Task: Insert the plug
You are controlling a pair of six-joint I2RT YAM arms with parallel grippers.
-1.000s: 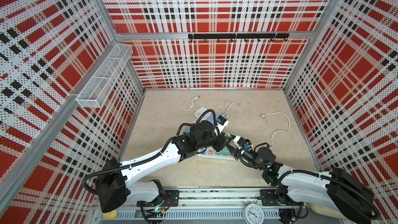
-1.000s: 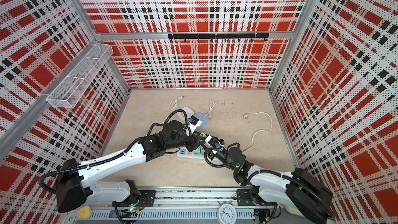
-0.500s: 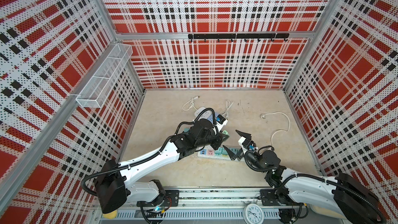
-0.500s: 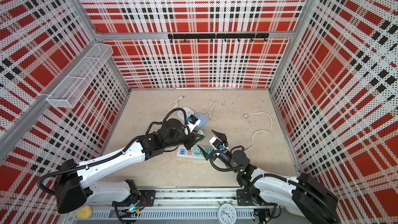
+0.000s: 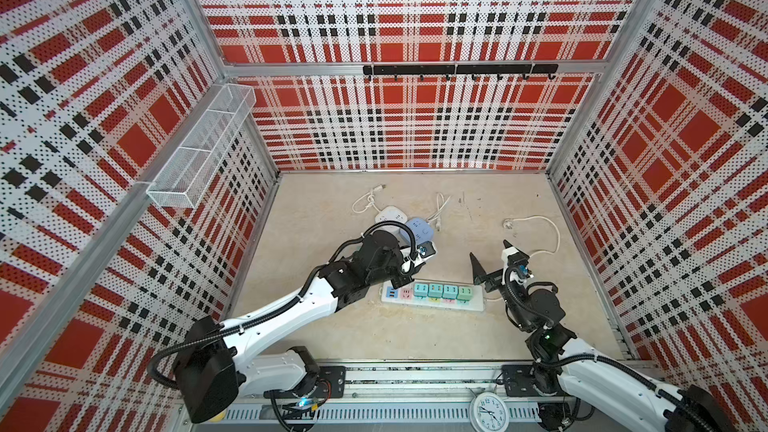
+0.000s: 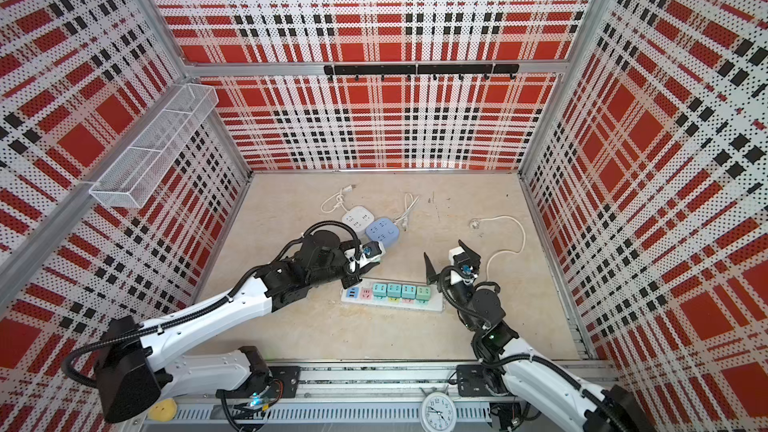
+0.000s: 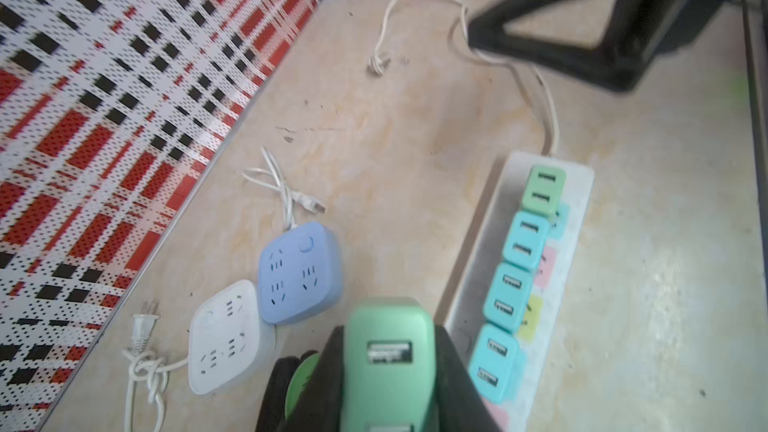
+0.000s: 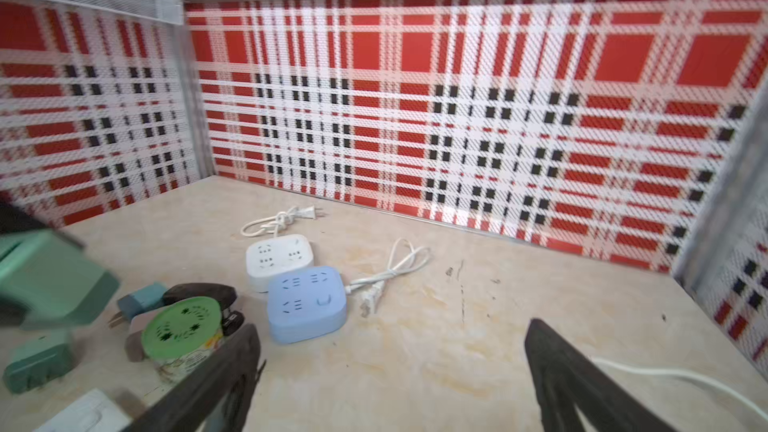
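A blocky green plastic plug (image 7: 388, 371) was clamped in the left end effector (image 7: 388, 342); the right end effector (image 8: 392, 326) was spread wide, empty.

On the green plug (image 7: 386, 326) you cannot see the prongs: the left wrist view's edge cuts off both it and the left claw (image 7: 388, 384). The power strip (image 7: 482, 251) runs out of that frame too. In both top views the left arm (image 5: 291, 309) hides the plug. The right wrist view shows it blurred and cropped.

A robot lab cell: plaid perforated panels (image 5: 415, 126), aluminium framing (image 5: 291, 70), a mesh basket (image 5: 199, 151), a clock (image 5: 491, 411).
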